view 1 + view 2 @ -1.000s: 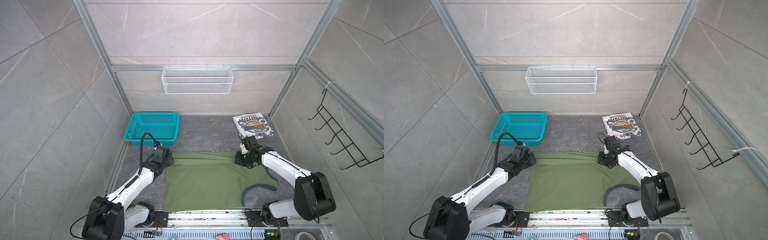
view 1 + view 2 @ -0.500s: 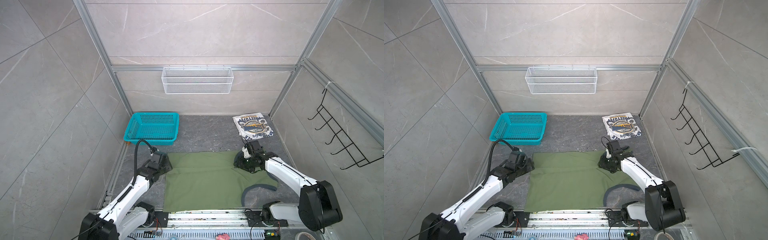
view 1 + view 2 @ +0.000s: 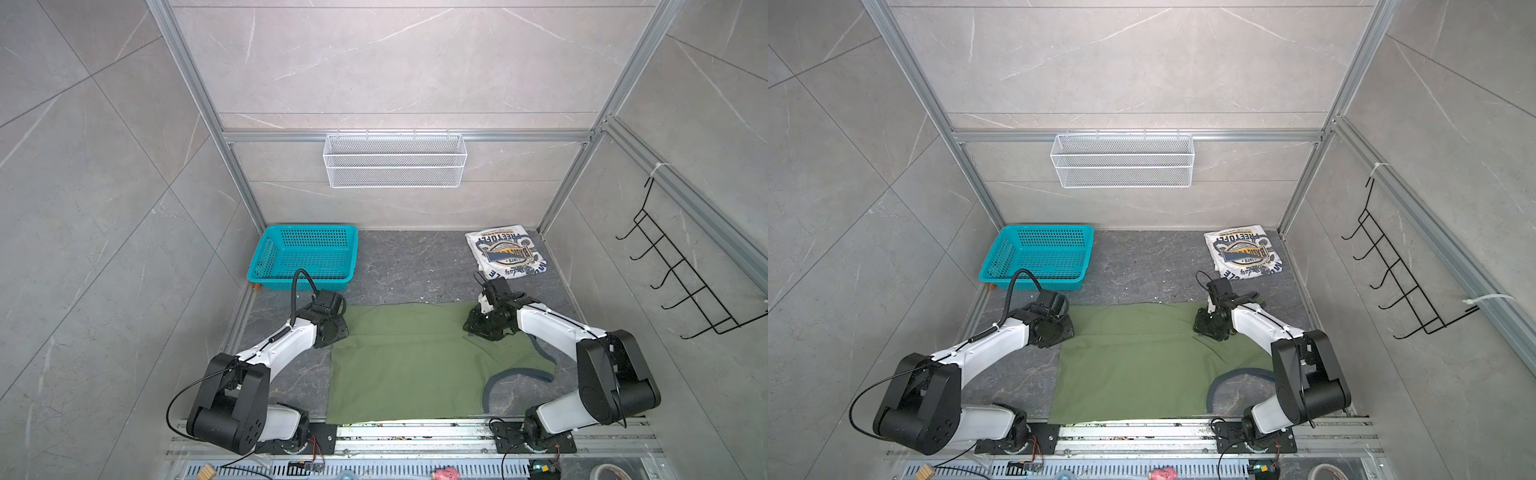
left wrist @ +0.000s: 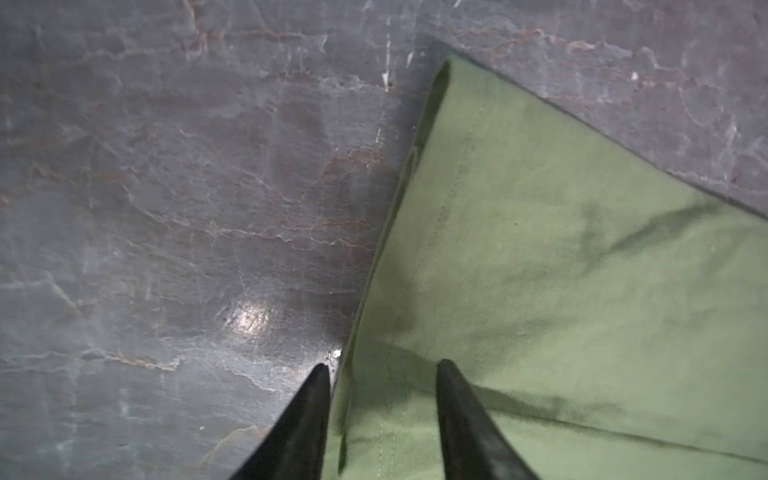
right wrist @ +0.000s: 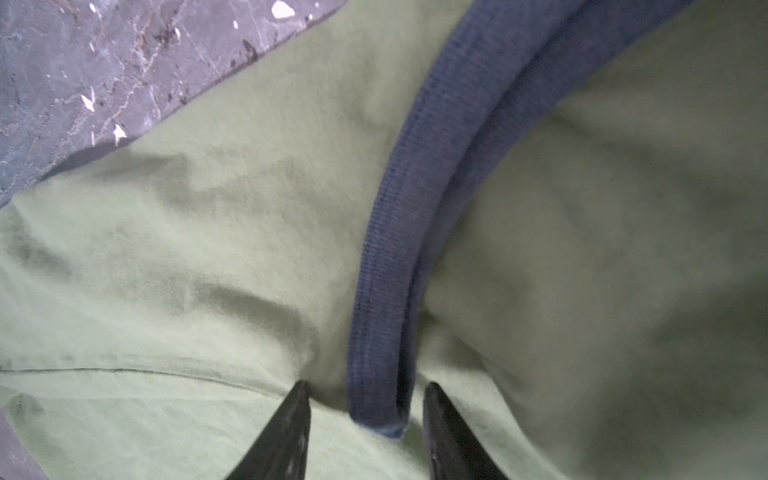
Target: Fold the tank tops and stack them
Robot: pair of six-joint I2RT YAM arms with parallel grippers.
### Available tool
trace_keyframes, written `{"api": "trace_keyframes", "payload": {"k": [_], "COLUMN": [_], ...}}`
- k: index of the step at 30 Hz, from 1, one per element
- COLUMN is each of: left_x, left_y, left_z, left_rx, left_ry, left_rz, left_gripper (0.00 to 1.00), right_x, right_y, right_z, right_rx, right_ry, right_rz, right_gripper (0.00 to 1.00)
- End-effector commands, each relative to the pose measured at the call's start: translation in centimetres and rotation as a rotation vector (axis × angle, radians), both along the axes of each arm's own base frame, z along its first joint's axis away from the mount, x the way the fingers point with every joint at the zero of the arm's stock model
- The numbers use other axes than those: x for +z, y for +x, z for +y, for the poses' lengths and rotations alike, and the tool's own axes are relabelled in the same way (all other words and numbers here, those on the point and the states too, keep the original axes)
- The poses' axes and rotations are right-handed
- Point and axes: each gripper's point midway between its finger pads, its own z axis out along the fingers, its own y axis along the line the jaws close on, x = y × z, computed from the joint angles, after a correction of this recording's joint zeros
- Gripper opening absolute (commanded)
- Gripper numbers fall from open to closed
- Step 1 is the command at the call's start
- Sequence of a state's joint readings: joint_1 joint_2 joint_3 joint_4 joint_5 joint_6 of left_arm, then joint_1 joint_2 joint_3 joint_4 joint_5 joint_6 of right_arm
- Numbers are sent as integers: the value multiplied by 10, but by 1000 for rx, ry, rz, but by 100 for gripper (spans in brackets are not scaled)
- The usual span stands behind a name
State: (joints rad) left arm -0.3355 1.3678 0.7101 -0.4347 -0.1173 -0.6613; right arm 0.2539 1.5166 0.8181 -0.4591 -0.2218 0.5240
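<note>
A dark grey marbled stone bench [image 3: 407,266] stood inside a grey-tiled cell, seen from above. An olive green sleeveless cloth tank top [image 3: 407,361] lay spread flat on the near half of the bench, from the centre towards 6 o'clock, with its dark ribbed trim [image 3: 519,374] curling off the cloth at about 4 o'clock. A white tank top with a blue-and-yellow chest print [image 3: 505,253] lay folded, print up, in the far corner at 1 o'clock, well apart from the green one. A teal plastic lattice basket [image 3: 266,257] sat at 11 o'clock. A white wire mesh shelf [image 3: 395,160] hung on the back wall at 12 o'clock, and a black wire hook rack [image 3: 685,282] hung on the side wall at 3 o'clock.

In both top views the left arm reached to the green top's 10 o'clock corner and the right arm to its 2 o'clock corner. In the left wrist view the left tool [image 4: 382,365] stood partly open over the side hem, one of its black fingers [image 4: 299,424] above bare bench and the other above the cloth, with nothing gripped. In the right wrist view the right tool [image 5: 365,384] was likewise partly open. The end of the navy trim lay in the gap between its fingers [image 5: 449,436], with space on both sides and not pinched.
</note>
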Motion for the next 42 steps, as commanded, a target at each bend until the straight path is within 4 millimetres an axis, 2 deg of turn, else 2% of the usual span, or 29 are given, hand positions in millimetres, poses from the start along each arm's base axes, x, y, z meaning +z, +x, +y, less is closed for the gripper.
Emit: {"api": "trace_keyframes", "payload": {"k": [1, 9, 14, 18, 21, 25, 28, 33, 35, 37, 38, 42], "left_x": [0, 1, 5, 16, 26, 37, 51, 106, 116, 109, 99, 47], "left_y": [5, 11, 13, 14, 14, 15, 14, 16, 15, 12, 10, -7], "left_z": [-6, -8, -10, -7, -4, -3, 0, 17, 21, 19, 18, 22], "left_rx": [-29, -51, -55, -53, -56, -56, -36, 27, 45, 49, 50, 83], "left_ry": [-26, -28, -36, -27, -18, -19, -29, -11, -22, -38, -44, -18], "left_rz": [-15, -41, -55, -93, -129, -171, -228, -426, -485, -481, -454, -282], "left_gripper": [37, 21, 9, 4, 0, 0, 0, 0, 0, 0, 0, 0], "right_x": [-3, -4, -1, 8, 15, 25, 35, 67, 78, 80, 77, 46], "right_y": [4, 5, 5, 6, 7, 8, 8, 4, 0, -5, -8, -25], "right_z": [1, 7, 9, 5, 3, 1, -2, -6, -5, -3, -2, 2], "right_rx": [3, 19, 26, 23, 23, 20, 10, 2, -3, -4, -6, -5], "right_ry": [0, 24, 24, 3, -8, -15, -24, -26, -6, 16, 24, 49], "right_rz": [-3, -1, -1, -22, -37, -58, -77, -143, -167, -171, -167, -99], "right_gripper": [45, 35, 23, 13, 8, 6, 4, 3, 3, 3, 3, 4]}}
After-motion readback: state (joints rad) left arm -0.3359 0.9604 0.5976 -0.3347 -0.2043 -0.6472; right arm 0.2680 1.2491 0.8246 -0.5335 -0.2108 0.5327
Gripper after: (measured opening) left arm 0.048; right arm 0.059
